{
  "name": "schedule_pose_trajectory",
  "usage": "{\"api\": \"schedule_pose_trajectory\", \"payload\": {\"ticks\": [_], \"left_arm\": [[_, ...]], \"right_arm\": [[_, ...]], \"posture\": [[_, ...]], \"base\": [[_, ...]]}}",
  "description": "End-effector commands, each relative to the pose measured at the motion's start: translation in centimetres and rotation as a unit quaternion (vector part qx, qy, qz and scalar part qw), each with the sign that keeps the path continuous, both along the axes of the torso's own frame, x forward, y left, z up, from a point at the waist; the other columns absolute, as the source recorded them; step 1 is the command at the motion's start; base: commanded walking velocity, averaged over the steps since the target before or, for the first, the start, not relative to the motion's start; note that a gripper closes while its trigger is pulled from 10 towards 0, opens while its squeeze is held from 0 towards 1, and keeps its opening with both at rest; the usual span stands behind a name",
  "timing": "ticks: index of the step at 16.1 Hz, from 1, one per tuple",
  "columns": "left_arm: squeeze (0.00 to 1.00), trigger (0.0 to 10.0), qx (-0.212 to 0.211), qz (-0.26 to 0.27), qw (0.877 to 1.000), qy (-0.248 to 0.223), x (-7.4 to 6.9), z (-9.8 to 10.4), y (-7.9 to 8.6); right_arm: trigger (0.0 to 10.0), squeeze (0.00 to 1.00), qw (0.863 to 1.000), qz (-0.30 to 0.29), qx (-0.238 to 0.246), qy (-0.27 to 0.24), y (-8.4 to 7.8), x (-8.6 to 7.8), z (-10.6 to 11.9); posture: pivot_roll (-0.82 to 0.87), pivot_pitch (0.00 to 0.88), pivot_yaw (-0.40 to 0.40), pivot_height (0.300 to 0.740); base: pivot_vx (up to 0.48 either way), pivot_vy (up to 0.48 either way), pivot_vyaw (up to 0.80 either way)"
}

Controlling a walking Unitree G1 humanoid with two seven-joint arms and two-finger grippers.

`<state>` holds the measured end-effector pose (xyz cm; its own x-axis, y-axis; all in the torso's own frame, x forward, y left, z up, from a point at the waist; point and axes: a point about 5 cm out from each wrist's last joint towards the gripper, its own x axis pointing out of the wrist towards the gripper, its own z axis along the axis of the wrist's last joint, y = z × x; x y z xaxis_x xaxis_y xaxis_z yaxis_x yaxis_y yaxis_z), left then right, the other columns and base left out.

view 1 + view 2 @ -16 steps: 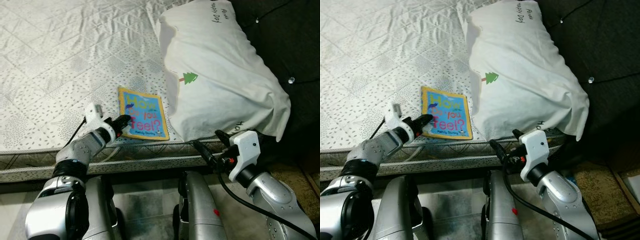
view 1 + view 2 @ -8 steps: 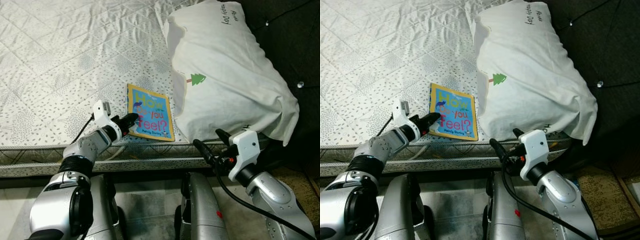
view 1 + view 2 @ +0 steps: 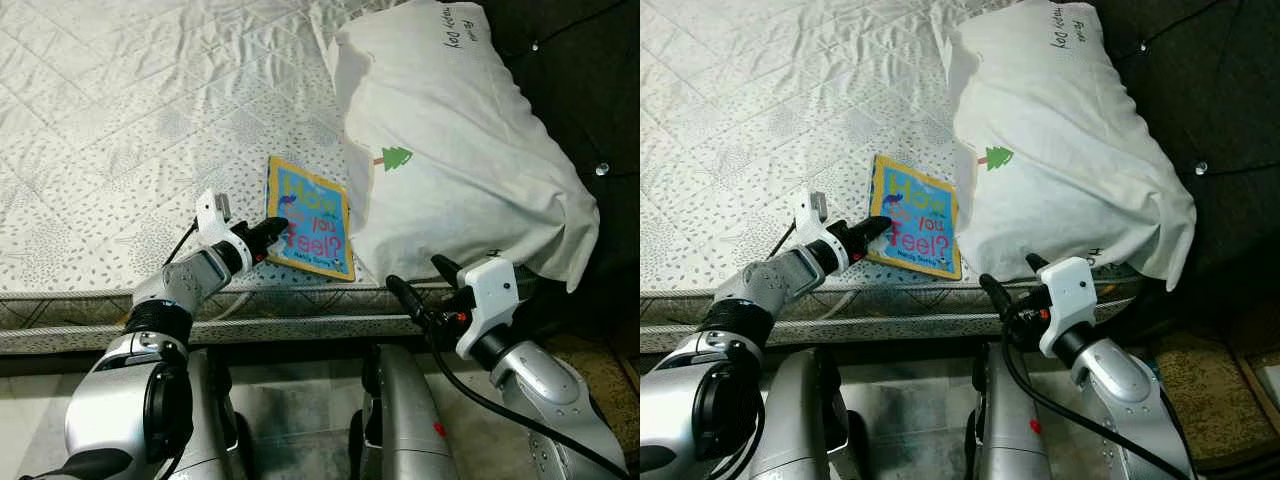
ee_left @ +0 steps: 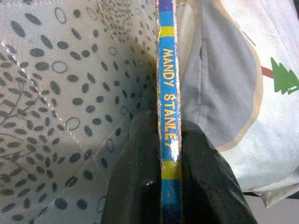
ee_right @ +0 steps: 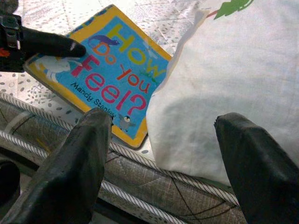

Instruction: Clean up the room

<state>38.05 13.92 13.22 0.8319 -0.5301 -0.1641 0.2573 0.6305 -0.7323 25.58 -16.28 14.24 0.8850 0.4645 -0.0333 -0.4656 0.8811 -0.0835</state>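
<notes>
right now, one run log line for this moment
left gripper: shut on book spine | book: on mattress, beside pillow | right gripper: open, idle

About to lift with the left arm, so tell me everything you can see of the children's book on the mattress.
The board book has a blue cover with a yellow border, titled "How Do You Feel?", by Mandy Stanley, as its worn spine reads. It lies near the mattress front edge, beside the white pillow. The left gripper is shut on its spine edge, tilting it slightly.

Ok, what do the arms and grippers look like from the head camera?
Both arms are silver metal. The left gripper and right gripper have long black fingers on white wrist housings; a black cable loops beside each wrist, and the right housing shows small red marks.
</notes>
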Motion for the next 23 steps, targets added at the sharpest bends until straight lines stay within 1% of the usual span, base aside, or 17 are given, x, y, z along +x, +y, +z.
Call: {"api": "schedule_pose_trajectory", "payload": {"ticks": [1, 3, 4, 5, 8, 9, 12, 14, 16, 17, 18, 19, 20, 21, 22, 23], "left_arm": [[0.0, 10.0, 0.004, -0.016, 0.999, 0.032, -0.8, -1.7, -0.4], [0.0, 10.0, 0.012, -0.009, 0.999, 0.052, -1.3, -2.9, 0.1], [1.0, 10.0, 0.013, 0.001, 0.998, 0.062, -1.6, -3.4, 0.6], [1.0, 10.0, 0.031, 0.011, 0.997, 0.07, -1.8, -4.0, 1.2], [1.0, 10.0, 0.038, 0.025, 0.997, 0.061, -1.4, -3.4, 2.0], [1.0, 10.0, 0.043, 0.039, 0.997, 0.058, -1.3, -3.2, 2.6], [1.0, 10.0, 0.059, 0.088, 0.993, 0.055, -0.9, -2.8, 4.2], [1.0, 10.0, 0.098, 0.141, 0.984, 0.04, -0.5, -2.2, 6.0], [1.0, 10.0, 0.127, 0.137, 0.982, 0.029, -0.5, -2.0, 6.2], [1.0, 10.0, 0.127, 0.14, 0.982, 0.022, -0.3, -1.8, 6.2], [1.0, 10.0, 0.129, 0.165, 0.978, -0.021, 0.1, -0.7, 6.1], [1.0, 10.0, 0.123, 0.176, 0.976, -0.036, 0.1, -0.4, 5.9], [1.0, 10.0, 0.142, 0.175, 0.973, -0.06, 0.0, -0.3, 5.4], [1.0, 10.0, 0.135, 0.161, 0.974, -0.078, -0.4, -0.3, 4.0], [1.0, 10.0, 0.118, 0.141, 0.979, -0.09, -1.0, -0.4, 2.2], [1.0, 10.0, 0.108, 0.114, 0.982, -0.102, -2.1, -0.7, -0.1]], "right_arm": [[10.0, 0.0, 1.0, -0.006, -0.002, 0.003, -0.2, -0.2, -0.3], [10.0, 0.0, 1.0, -0.005, -0.002, 0.002, -0.1, -0.2, -0.3], [10.0, 0.0, 1.0, -0.005, -0.001, 0.002, 0.0, -0.2, -0.3], [10.0, 0.0, 1.0, -0.005, -0.002, 0.001, 0.0, -0.2, -0.3], [10.0, 0.0, 1.0, -0.001, -0.014, 0.005, -0.6, -0.4, -0.5], [10.0, 0.0, 1.0, -0.004, -0.017, 0.004, -0.9, -0.3, -0.5], [10.0, 0.0, 1.0, -0.007, -0.018, 0.001, -0.8, -0.1, -0.3], [10.0, 0.0, 1.0, -0.006, -0.017, 0.0, -0.6, -0.2, -0.4], [10.0, 0.0, 1.0, -0.005, -0.017, 0.0, -0.5, -0.3, -0.5], [10.0, 0.0, 1.0, -0.005, -0.017, 0.0, -0.5, -0.3, -0.5], [10.0, 0.0, 1.0, -0.005, -0.016, -0.001, -0.4, -0.2, -0.6], [10.0, 0.0, 1.0, -0.005, -0.015, -0.002, -0.4, -0.1, -0.6], [10.0, 0.0, 1.0, -0.005, -0.014, -0.002, -0.3, 0.0, -0.6], [10.0, 0.0, 1.0, -0.004, -0.013, -0.003, -0.2, 0.0, -0.6], [10.0, 0.0, 1.0, -0.003, -0.012, -0.004, -0.1, 0.1, -0.6], [10.0, 0.0, 1.0, -0.002, -0.011, -0.004, 0.0, 0.1, -0.7]], "posture": [[-0.15, 0.256, -0.056, 0.539], [-0.15, 0.256, -0.056, 0.539], [-0.15, 0.256, -0.056, 0.539], [-0.15, 0.257, -0.057, 0.539], [-0.15, 0.257, -0.06, 0.539], [-0.16, 0.255, -0.061, 0.539], [-0.16, 0.253, -0.06, 0.539], [-0.15, 0.25, -0.058, 0.539], [-0.15, 0.25, -0.058, 0.539], [-0.15, 0.25, -0.058, 0.539], [-0.15, 0.245, -0.054, 0.539], [-0.14, 0.241, -0.052, 0.539], [-0.14, 0.241, -0.052, 0.539], [-0.13, 0.237, -0.051, 0.539], [-0.13, 0.237, -0.051, 0.539], [-0.13, 0.237, -0.051, 0.539]], "base": [[0.0, 0.0, 0.0], [0.0, 0.0, 0.0], [0.0, 0.0, 0.0], [0.0, 0.0, 0.0], [0.0, 0.0, 0.0], [0.0, 0.0, 0.0], [0.0, 0.0, 0.0], [0.0, 0.0, 0.0], [0.0, 0.0, 0.0], [0.0, 0.0, 0.0], [0.0, 0.0, 0.0], [0.0, 0.0, 0.0], [0.0, 0.0, 0.0], [0.0, 0.0, 0.0], [0.0, 0.0, 0.0], [0.0, 0.0, 0.0]]}}
